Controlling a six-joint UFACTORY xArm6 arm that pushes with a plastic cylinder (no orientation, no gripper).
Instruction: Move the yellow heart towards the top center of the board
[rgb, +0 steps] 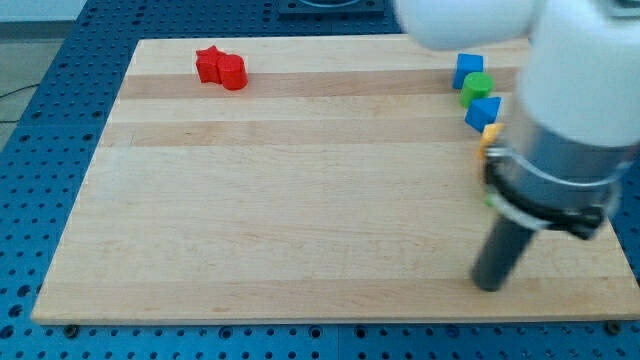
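Camera view, arm (560, 150) hides yellow block (489, 131)

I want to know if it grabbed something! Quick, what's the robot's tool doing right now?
Tool: a plain rod, so nothing opens, closes or holds. My tip rests on the board near the view's bottom right, touching no block, below the blue blocks.

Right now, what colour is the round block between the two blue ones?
Green, seen in the camera view, the only one.

Wood board (300, 200) w/ red (220, 68), blue (467, 70), green (477, 87) blocks.
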